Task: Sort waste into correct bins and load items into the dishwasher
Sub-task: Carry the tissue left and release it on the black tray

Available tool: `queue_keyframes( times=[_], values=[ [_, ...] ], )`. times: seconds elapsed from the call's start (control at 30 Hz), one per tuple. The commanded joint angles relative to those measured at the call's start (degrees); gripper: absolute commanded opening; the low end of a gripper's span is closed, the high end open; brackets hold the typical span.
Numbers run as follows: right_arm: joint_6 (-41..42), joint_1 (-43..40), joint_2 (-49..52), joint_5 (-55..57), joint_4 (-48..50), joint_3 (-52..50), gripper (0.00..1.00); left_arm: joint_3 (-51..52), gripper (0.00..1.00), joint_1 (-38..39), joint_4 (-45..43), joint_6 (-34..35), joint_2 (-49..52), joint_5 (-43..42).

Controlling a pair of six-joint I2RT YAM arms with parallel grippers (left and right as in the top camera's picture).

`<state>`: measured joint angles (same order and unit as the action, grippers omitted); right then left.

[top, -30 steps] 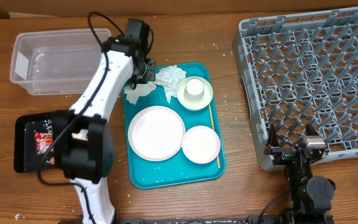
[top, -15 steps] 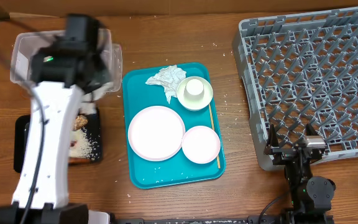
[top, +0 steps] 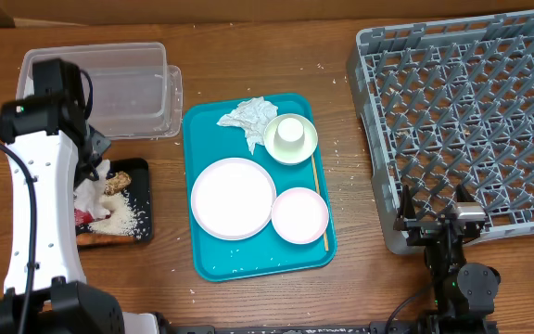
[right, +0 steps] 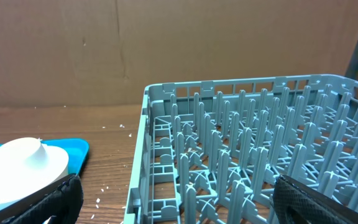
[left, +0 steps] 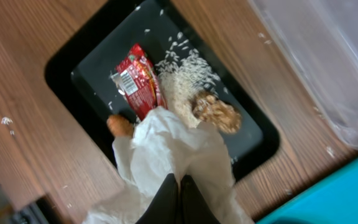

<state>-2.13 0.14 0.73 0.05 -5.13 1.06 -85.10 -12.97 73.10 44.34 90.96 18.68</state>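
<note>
White napkin (left: 174,148) (left gripper (left: 179,188)) over tray (left: 94,70)

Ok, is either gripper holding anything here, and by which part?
The left gripper pinches a crumpled white napkin by one bunched end, the rest hanging over the black tray. The right gripper is open and empty.

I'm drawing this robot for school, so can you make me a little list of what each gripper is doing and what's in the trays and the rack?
Left gripper: shut on a white napkin, above the black tray
Black tray: red wrapper, carrot, brown food bit, rice
Teal tray: second napkin, cup on a saucer, big plate, small plate, wooden stick
Right gripper: open, holding nothing, by the dish rack
Dish rack: no dishes in it
</note>
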Motion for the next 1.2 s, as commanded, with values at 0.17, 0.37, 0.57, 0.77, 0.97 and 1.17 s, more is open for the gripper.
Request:
queue_keyframes(
  times=[0.17,0.37,0.57,0.77,0.97,1.17],
  values=[
    [0.26,0.44,-0.57,0.31,0.35,-0.59,1.0,11.56,0.37,-4.04,-13.84,1.99,0.44,-0.76],
    [0.28,0.44,-0.57,0.31,0.35,-0.59,1.0,11.96,0.48,-4.37,-12.0,2.03,0.44,-2.25],
    [0.28,0.44,-0.57,0.31,0.35,-0.59,1.0,11.89,0.51,-4.37,-11.13,1.77,0.42,-3.91],
    [0.26,0.44,-0.57,0.31,0.35,-0.59,1.0,7.72,0.46,-3.74,-12.48,-6.97,-1.49,-17.4],
    [0.28,0.44,-0.57,0.31,0.35,-0.59,1.0,5.18,0.52,3.13,-22.69,-24.79,-6.27,-34.69],
    [0.28,0.44,-0.57,0.31,0.35,-0.59,1.0,5.31,0.73,16.28,-33.09,-35.17,-3.61,-33.94]
  ],
)
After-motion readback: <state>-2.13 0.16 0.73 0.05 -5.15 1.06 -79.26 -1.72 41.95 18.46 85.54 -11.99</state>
